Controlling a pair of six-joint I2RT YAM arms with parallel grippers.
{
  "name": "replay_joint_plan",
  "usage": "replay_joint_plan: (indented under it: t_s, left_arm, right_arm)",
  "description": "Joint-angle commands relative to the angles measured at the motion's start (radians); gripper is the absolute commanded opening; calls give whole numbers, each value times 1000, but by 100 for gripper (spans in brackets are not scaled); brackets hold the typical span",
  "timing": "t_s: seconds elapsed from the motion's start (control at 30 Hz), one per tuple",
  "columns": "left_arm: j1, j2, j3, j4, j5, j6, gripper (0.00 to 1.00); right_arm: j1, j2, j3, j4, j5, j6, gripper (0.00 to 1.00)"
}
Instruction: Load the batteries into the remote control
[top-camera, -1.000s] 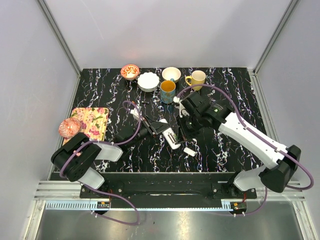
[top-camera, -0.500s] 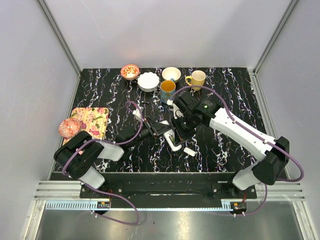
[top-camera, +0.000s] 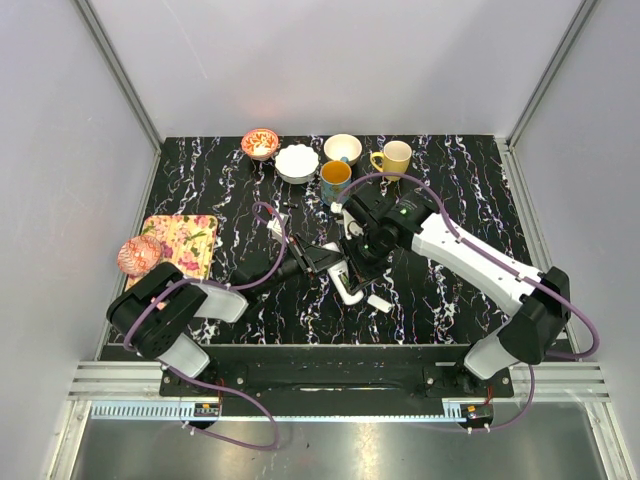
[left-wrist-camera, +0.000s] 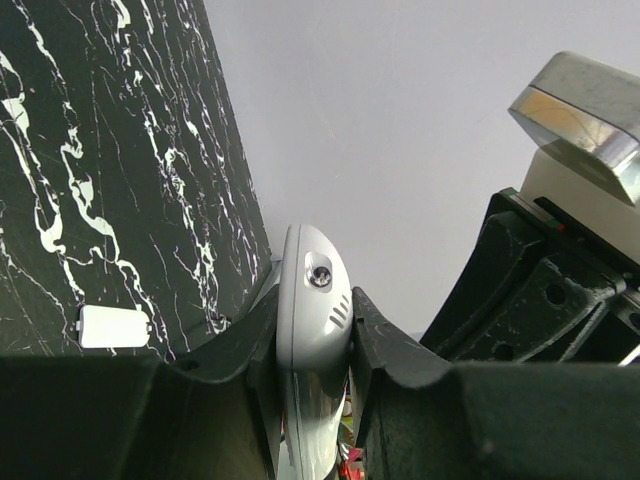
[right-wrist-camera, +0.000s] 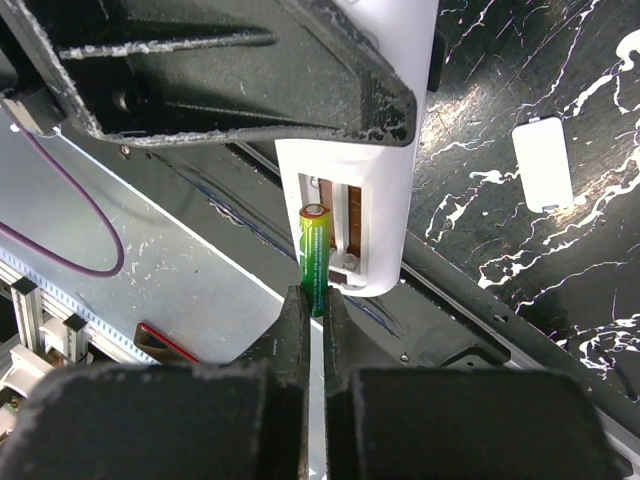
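Left gripper (left-wrist-camera: 314, 310) grips the remote (right-wrist-camera: 385, 230) near the blue mug (top-camera: 336, 181), on the arms' side. Right gripper (right-wrist-camera: 311, 300) pinches 1 battery (right-wrist-camera: 314, 250), its tip at the slot. If it is pushed in tilted, it could jam or slip from the pinch.

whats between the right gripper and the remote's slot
A green battery, pinched by the right gripper, tip at the remote control; right wrist view.

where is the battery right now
In the right wrist view, the green battery is pinched between the right fingers at centre frame, its top at the open slot of the remote control.
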Motion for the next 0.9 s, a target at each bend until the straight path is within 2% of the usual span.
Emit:
replay_joint_plan:
  t_s: [0.0,0.63,0.87]
  left_arm:
    - [-4,-43,6,256,19,6,0]
    - [-30,-63,0,261,10,4,0]
    - [-35,-73,0,256,2,-3,0]
  right_arm:
    - [10,11,30,-5,-4,-12,0]
    - [10,44,16,55,13,19,0]
    - [9,51,7,89,65,51,0]
